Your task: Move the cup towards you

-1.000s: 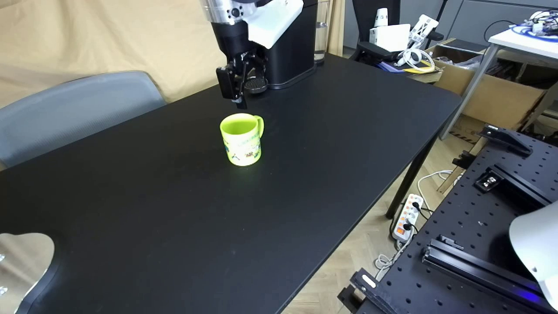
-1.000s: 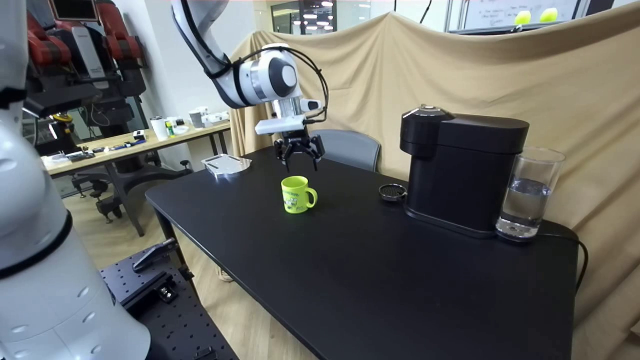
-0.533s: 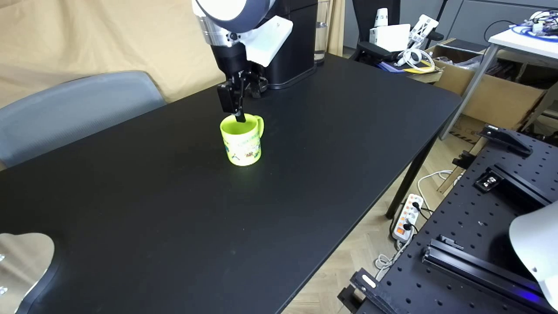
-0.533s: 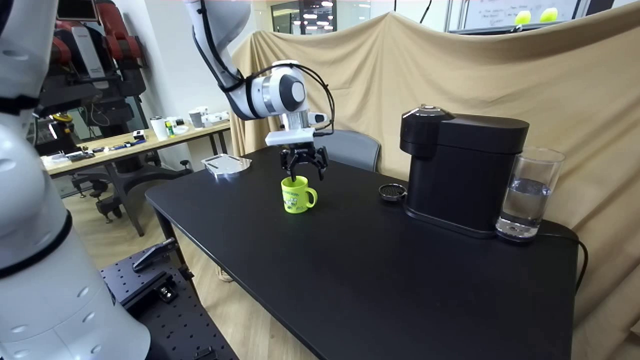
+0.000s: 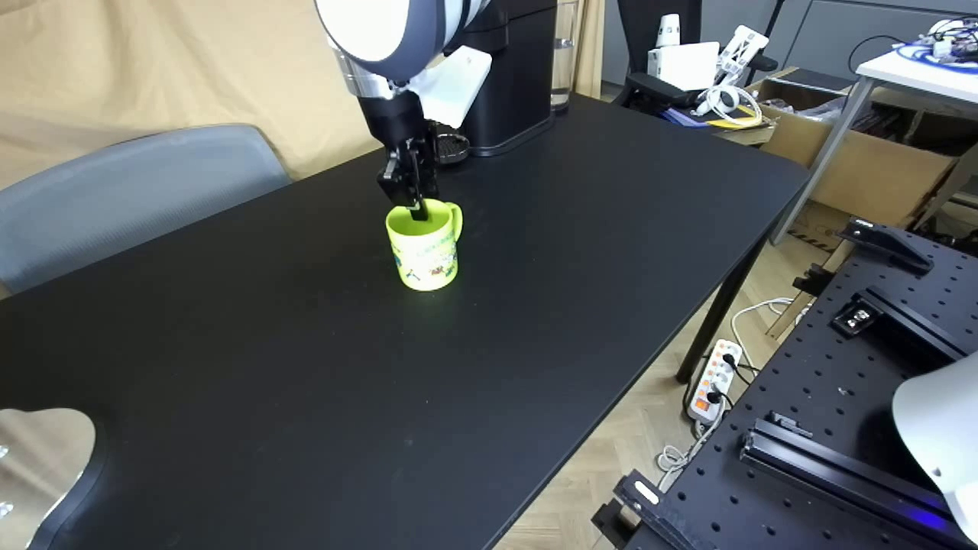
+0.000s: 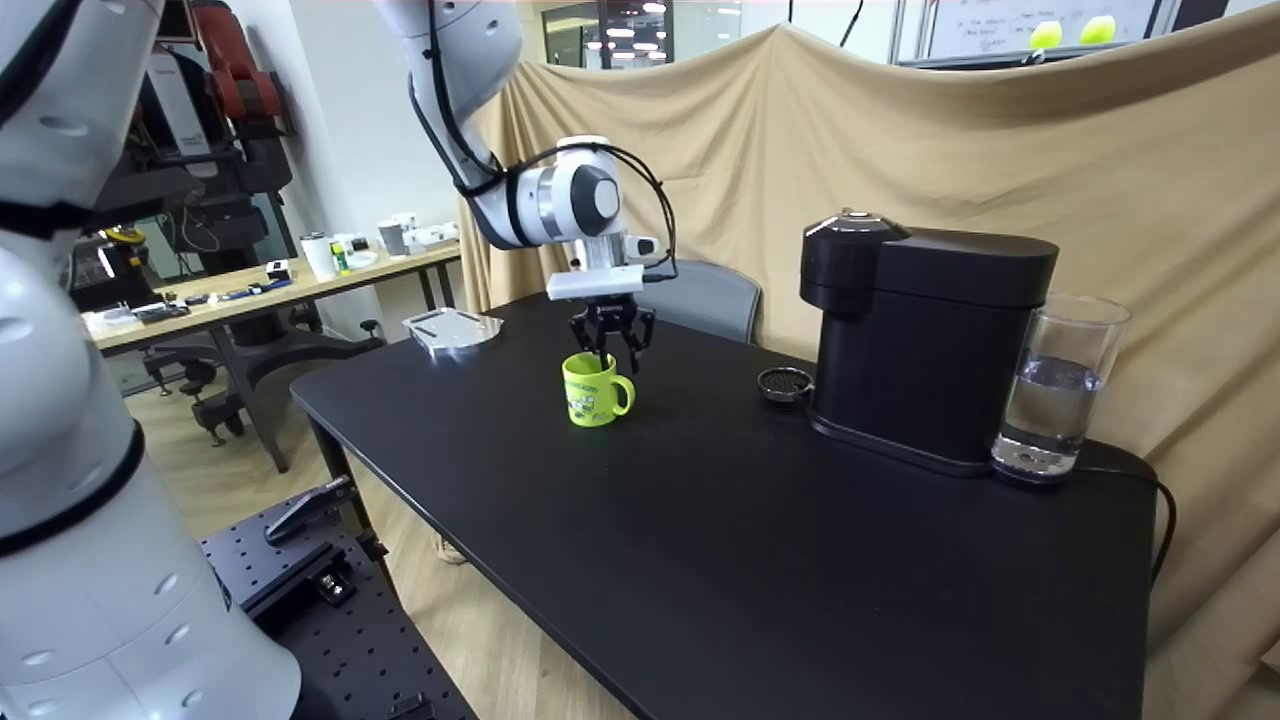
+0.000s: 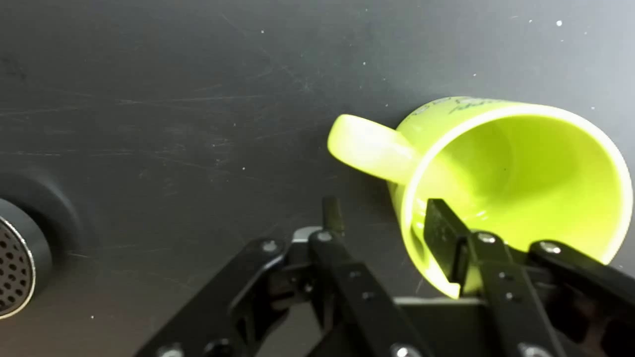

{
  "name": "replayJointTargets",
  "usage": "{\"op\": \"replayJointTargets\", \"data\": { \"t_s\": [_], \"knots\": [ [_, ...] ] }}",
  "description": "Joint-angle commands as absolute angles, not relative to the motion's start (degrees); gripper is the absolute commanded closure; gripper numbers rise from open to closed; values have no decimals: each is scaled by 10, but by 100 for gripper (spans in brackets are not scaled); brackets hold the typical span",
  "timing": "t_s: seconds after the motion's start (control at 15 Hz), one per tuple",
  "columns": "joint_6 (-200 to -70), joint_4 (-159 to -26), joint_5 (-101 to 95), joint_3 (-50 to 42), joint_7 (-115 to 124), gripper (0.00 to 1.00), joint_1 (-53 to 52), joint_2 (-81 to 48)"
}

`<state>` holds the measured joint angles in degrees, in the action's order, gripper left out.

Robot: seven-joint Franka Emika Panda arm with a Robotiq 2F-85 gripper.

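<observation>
The cup (image 5: 425, 263), a lime-green mug, stands upright on the black table in both exterior views. In the wrist view, the cup (image 7: 540, 148) fills the right side, its handle pointing left. My gripper (image 7: 384, 218) straddles the rim near the handle: the right finger (image 7: 443, 235) is inside the cup and the left finger (image 7: 333, 215) is outside. A gap shows between the outer finger and the cup wall, so the jaws are partly open and not gripping. From above the cup, the gripper (image 6: 619, 364) points down in an exterior view.
A black coffee machine (image 6: 930, 350) stands at the back, with a glass of water (image 6: 1055, 400) beside it. A small round perforated holder (image 6: 785, 384) sits at its foot. A shiny metal plate (image 6: 452, 328) lies at the table's far end. A grey chair (image 5: 137, 202) stands behind the table.
My gripper has come down to the cup, one finger now reaching inside the rim. Its jaws have drawn closer together. The cup has not moved.
</observation>
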<state>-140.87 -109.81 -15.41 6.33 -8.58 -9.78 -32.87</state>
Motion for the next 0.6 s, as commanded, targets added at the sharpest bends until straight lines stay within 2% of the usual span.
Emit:
{"op": "replayJointTargets", "data": {
  "t_s": [0.0, 0.13, 0.2, 0.53],
  "knots": [
    [-1394, -1067, -128, 85, -144, 81, -85, -350],
    [-1390, -1066, -112, 99, -181, 95, -79, -353],
    [-1387, -1068, -104, 107, -203, 99, -74, -352],
    [-1365, -1091, -86, 124, -268, 98, -58, -326]
  ]
}}
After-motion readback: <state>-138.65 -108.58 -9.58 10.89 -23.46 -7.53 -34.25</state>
